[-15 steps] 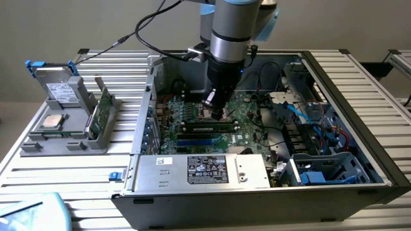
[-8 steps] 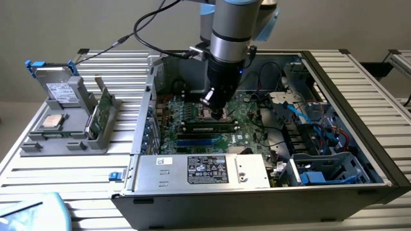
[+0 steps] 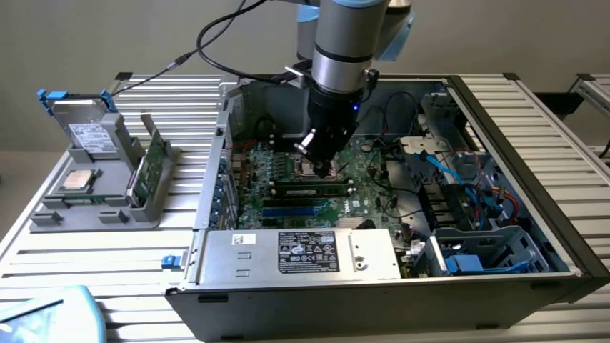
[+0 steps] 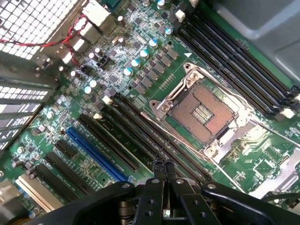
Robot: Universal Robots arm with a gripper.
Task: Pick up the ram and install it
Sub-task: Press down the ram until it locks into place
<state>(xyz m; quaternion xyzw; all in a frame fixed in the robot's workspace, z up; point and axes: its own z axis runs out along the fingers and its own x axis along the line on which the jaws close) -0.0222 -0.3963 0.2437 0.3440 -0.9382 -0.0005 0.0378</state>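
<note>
The ram (image 3: 310, 190), a long dark-green stick with black chips, lies seated along a slot on the motherboard (image 3: 276, 171) inside the open computer case. My gripper (image 3: 324, 168) hangs just above the board, right behind the ram and over the CPU socket area. In the wrist view the gripper (image 4: 164, 169) is shut, its two black fingertips pressed together with nothing between them. It hovers over the long black slots (image 4: 140, 136) beside the open CPU socket (image 4: 202, 111).
A grey power supply (image 3: 300, 254) fills the case's near side. Cables and a blue drive cage (image 3: 476, 250) sit on the exterior view's right. A grey holder (image 3: 105, 186) with green boards, a drive and a chip stands outside the case at the left.
</note>
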